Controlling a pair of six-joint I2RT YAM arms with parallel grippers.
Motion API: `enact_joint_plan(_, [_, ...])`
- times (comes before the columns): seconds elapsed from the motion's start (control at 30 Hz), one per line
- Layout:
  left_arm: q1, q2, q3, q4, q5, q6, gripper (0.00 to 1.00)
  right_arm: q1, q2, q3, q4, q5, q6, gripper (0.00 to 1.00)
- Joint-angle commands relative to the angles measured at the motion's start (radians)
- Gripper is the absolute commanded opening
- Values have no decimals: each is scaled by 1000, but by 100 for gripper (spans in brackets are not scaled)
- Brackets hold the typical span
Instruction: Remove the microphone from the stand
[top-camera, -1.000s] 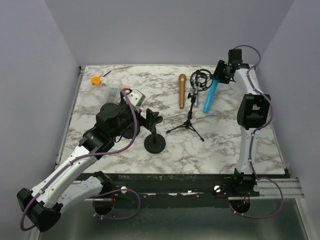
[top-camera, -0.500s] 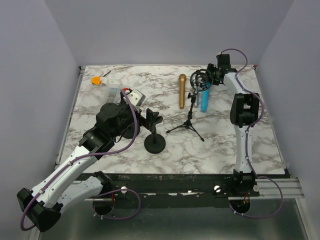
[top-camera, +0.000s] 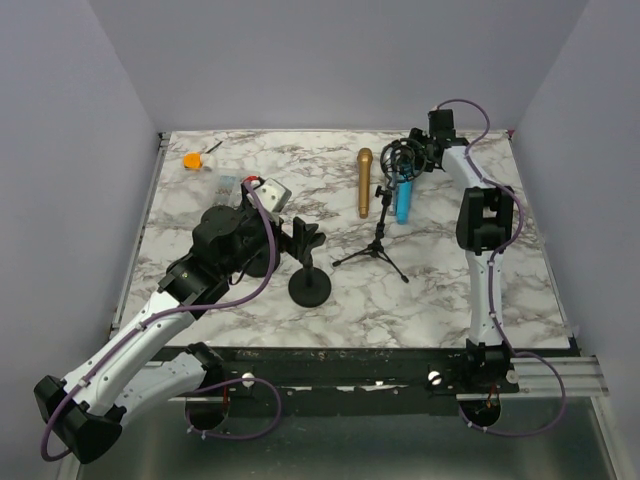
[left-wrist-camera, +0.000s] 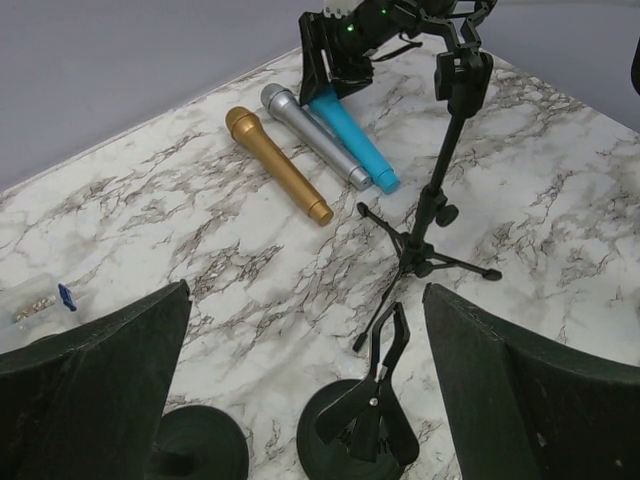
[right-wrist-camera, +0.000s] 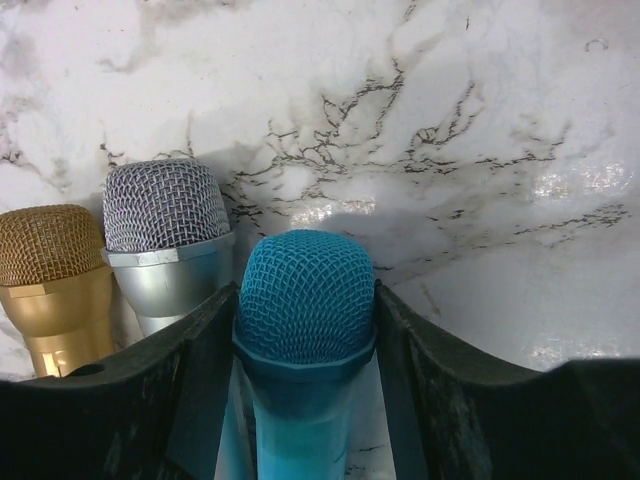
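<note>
**A:** What has the right gripper got?

**B:** The right gripper (right-wrist-camera: 306, 310) is closed round the mesh head of the blue mic (left-wrist-camera: 355, 140), one finger against each side. The mic's body runs back under the wrist and seems to lie flat on the table (top-camera: 440, 270).

**A:** Why hold it so low?

**B:** To set it down in a row, I'd say. The silver mic (right-wrist-camera: 165, 235) sits just beside the left finger and the gold mic (right-wrist-camera: 50, 260) is beyond that, with all three heads pointing the same way.

**A:** And the stand?

**B:** The stand (left-wrist-camera: 432, 200) is near the hand on its left, upright on its tripod, and its mount (top-camera: 398, 160) is empty. So the mic is out, and I judge only the letting go remains.

**A:** The left gripper?

**B:** The left gripper (left-wrist-camera: 310, 330) is well apart from all that. It is spread wide and holds nothing, hovering over a clip stand (left-wrist-camera: 368, 415), likely kept clear of the work.
</note>
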Motion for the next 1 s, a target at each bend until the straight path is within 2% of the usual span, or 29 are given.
enact_joint_plan(0.0, [-5,6,4,-5,2,-1,98,-6,-16,39,-62,13,5,62])
enact_joint_plan(0.13, [-5,9,2,-5,1,3,98,-7,-50,35,-102,28,4,76])
enact_joint_plan(0.27, [-5,13,-1,-3,-3,8,99,-7,-98,13,-141,40,6,82])
enact_joint_plan(0.37, [-5,15,-1,-4,-6,12,98,-12,-184,-68,-155,98,22,87])
enact_joint_plan(0.57, [-5,15,2,-6,-7,12,99,-20,-443,-431,-80,222,73,91])
enact_joint_plan(0.67, [-5,13,6,-9,7,6,98,-20,-598,-669,-8,172,110,91])
enact_joint_plan(0.87, [-6,6,10,-8,27,-7,99,-14,-989,-1244,343,16,209,91])
enact_joint_plan(0.97, [-5,4,10,-7,34,-12,98,37,-1176,-1438,448,12,239,90])
